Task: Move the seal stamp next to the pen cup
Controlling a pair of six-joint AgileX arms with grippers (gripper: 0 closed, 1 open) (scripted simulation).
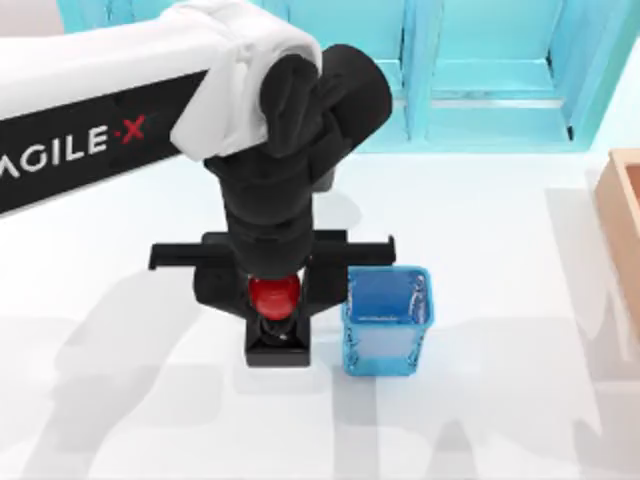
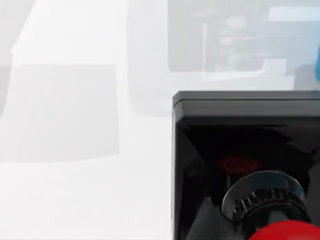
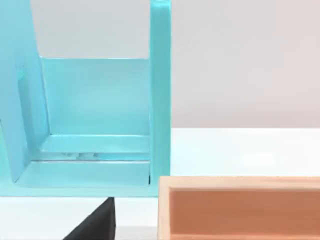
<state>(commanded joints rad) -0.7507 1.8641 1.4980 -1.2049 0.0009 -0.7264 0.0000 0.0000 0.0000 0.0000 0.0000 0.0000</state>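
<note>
While we look down from the top view, our left gripper point(image 1: 272, 310) hangs over the middle of the white table point(image 1: 500, 420) with its fingers closed around the stamp point(image 1: 275, 325), which is upright with its black base down at 9 o'clock of the blue cup point(image 1: 387, 320), just beside it. In the left wrist view we see the stamp point(image 2: 250, 165) close up, black block and red knob, held in our left gripper. In the right wrist view we see a light-blue shelf point(image 3: 95, 125) and a tan wooden box point(image 3: 240, 207); our right gripper's state we cannot tell.
</note>
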